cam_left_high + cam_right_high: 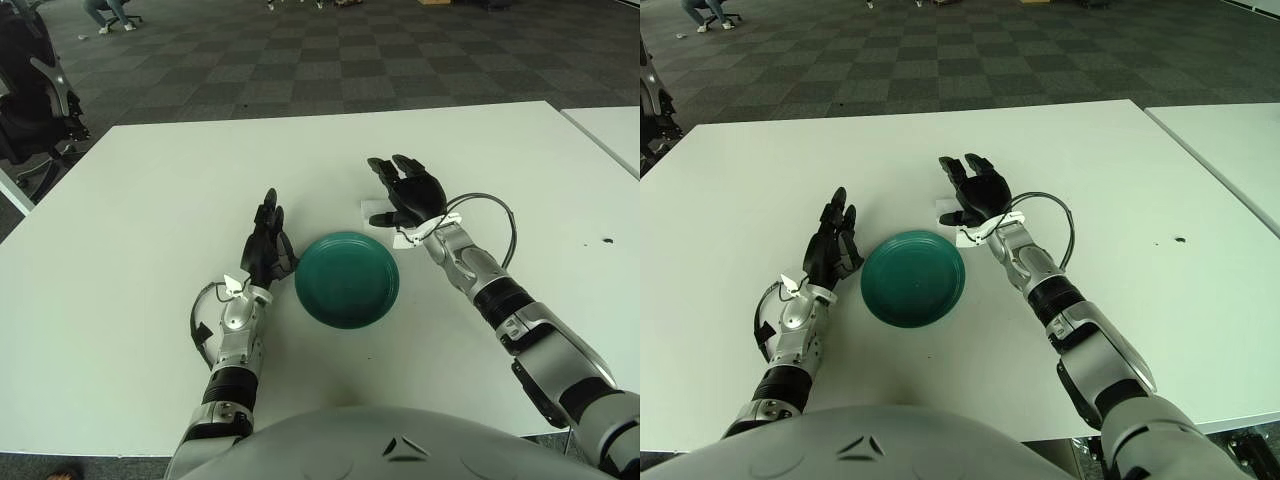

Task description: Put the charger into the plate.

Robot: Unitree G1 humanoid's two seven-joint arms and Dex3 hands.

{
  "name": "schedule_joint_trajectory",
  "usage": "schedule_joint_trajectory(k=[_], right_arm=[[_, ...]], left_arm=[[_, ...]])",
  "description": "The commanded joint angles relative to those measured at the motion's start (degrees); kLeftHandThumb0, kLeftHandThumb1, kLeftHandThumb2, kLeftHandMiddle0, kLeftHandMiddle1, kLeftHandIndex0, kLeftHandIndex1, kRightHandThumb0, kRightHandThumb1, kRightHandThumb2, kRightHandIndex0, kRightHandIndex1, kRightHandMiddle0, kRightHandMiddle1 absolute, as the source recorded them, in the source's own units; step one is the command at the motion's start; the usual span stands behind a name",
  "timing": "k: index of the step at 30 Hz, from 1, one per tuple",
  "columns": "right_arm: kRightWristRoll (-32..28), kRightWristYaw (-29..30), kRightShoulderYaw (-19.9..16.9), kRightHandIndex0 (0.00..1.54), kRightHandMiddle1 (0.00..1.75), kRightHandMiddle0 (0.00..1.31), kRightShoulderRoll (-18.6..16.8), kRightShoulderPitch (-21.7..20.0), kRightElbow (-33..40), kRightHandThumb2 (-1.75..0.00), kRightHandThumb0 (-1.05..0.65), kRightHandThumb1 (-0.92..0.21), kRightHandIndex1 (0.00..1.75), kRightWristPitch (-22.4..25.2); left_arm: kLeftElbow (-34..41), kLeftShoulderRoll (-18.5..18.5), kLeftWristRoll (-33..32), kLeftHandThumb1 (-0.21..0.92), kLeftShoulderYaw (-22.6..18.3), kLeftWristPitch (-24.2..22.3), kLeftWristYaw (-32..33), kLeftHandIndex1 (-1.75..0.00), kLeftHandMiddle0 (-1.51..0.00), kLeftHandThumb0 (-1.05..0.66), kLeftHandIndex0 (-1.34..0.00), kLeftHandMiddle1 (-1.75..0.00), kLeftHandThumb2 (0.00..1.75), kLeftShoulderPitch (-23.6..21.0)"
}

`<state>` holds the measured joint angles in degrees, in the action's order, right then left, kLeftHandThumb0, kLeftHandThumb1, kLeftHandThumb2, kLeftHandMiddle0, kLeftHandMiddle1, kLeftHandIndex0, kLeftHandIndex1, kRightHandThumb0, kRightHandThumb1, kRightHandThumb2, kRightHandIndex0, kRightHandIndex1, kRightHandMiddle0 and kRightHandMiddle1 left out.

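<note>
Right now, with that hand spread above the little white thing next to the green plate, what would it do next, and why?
Probably lower the right hand and close its fingers on the white charger. The hand is open and holds nothing, and the charger lies on the table under it, just beyond the empty green plate. Nothing can go into the plate until it is grasped. The left hand shows left of the plate.

Two head-mounted eyes, slightly apart, looking forward and down, close over white table (120, 300); both share green plate (912, 278), both arms, checkered floor (330, 60) beyond.
</note>
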<state>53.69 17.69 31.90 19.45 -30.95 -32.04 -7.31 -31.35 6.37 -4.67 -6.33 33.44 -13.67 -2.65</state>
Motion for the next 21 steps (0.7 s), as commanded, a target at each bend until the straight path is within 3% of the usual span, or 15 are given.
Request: schedule_joint_trajectory(k=[1,12,21], right_arm=[[1.3,-5.7,1.3,0.15,0.21,0.00,1.8,-3.8,0.9,-0.34,-0.95,-0.92,0.00,-0.2],[3.9,-15.2,4.4,0.08,0.08,0.00,3.2,-8.9,-3.4,-0.42,-0.97,-0.92,0.00,0.2],[4.5,-17.8,5.4,0.08,0.05,0.00,2.7,-12.0,-7.7,-0.51,-0.96,-0.92,0.00,0.3]], left_arm=[[-9.4,2.3,0.0,0.92,-0.1,0.8,2.7,-0.13,0.00,-0.96,0.00,0.00,1.15,6.9],[-10.0,2.3,0.8,0.92,0.0,1.5,3.6,-0.15,0.00,-0.97,0.00,0.00,1.13,6.2],[-10.8,2.7,0.3,0.92,-0.5,2.2,3.0,-0.17,0.00,-0.97,0.00,0.00,1.11,5.7]])
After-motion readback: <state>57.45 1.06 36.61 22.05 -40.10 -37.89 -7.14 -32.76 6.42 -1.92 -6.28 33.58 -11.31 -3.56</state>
